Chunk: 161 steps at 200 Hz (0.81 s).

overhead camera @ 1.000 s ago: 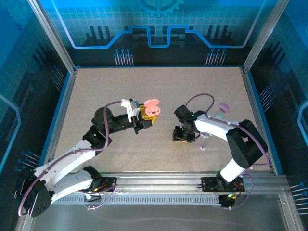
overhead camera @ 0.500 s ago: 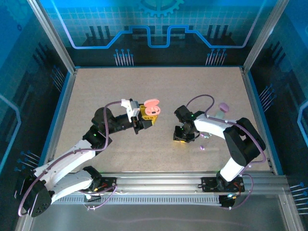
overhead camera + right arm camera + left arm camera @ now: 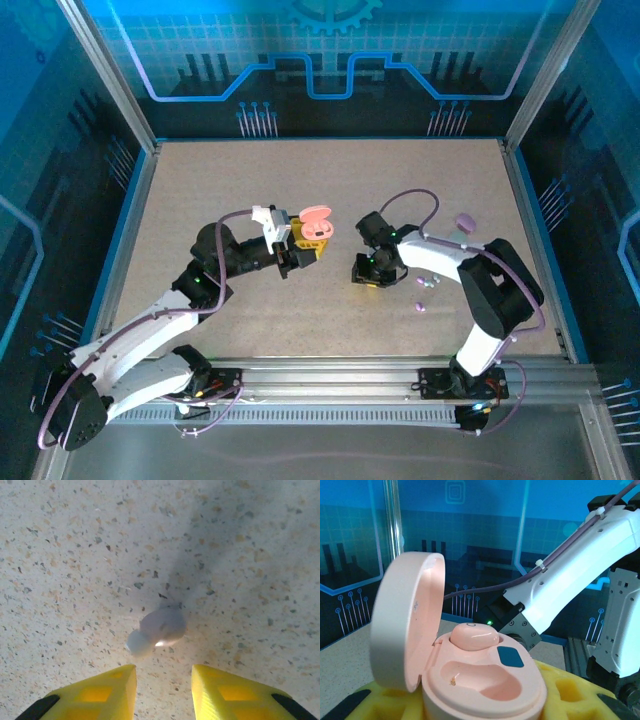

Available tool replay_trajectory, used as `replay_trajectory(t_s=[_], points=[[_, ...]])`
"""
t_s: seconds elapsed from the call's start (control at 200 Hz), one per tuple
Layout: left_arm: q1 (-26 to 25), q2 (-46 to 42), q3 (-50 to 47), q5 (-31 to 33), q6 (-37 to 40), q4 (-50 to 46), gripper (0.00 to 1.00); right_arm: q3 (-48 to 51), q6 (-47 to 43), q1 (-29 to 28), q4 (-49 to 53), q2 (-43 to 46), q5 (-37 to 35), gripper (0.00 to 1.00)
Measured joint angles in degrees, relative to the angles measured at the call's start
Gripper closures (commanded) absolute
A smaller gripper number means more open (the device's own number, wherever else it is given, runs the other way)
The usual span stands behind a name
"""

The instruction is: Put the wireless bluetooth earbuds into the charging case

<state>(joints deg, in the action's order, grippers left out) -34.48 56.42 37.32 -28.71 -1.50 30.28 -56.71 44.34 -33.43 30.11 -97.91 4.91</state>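
The left claw [image 3: 303, 248] pinches the open case [image 3: 485, 692] lid-up, so its empty socket [image 3: 475, 677] (one bud [image 3: 472, 635] already seated) faces upward, while the right claw [image 3: 163, 680], spread, hangs over a pale earbud [image 3: 159, 630] lying on the counter [image 3: 250, 180].

Count, this moment.

Cases: 2. One pink case [image 3: 490, 692], lid open, sits between the left jaws. One purple case [image 3: 464, 220] lies well apart from both pairs of jaws.

Earbuds:
- 1 pink earbud [image 3: 472, 636], in one of the pink case's 2 pockets
- 1 pale earbud [image 3: 157, 629], just ahead of the right jaws
- 2 purple earbuds [image 3: 421, 308], off to the side of the right jaws

Pale specks [image 3: 425, 283] near one purple earbud are too small to count.
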Motion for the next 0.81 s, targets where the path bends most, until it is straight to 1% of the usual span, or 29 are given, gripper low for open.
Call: replay_trajectory(t_s=[0.24,0.455,0.64,0.805], points=[[0.0,0.1,0.0,0.0,0.0,0.0,0.74,-3.7,-0.6,0.0,1.2,-2.3,-1.2,0.58],[0.0,0.1,0.0,0.0,0.0,0.0,0.73,-6.7,-0.9,0.0,4.0,-4.5,-3.0,0.57],[0.0,0.1,0.0,0.0,0.0,0.0,0.74,-7.2,-1.0,0.0,6.3,-4.5,-5.2,0.60],[0.0,0.1,0.0,0.0,0.0,0.0,0.74,-7.2,-1.5,0.0,7.6,-4.5,-6.1,0.60]])
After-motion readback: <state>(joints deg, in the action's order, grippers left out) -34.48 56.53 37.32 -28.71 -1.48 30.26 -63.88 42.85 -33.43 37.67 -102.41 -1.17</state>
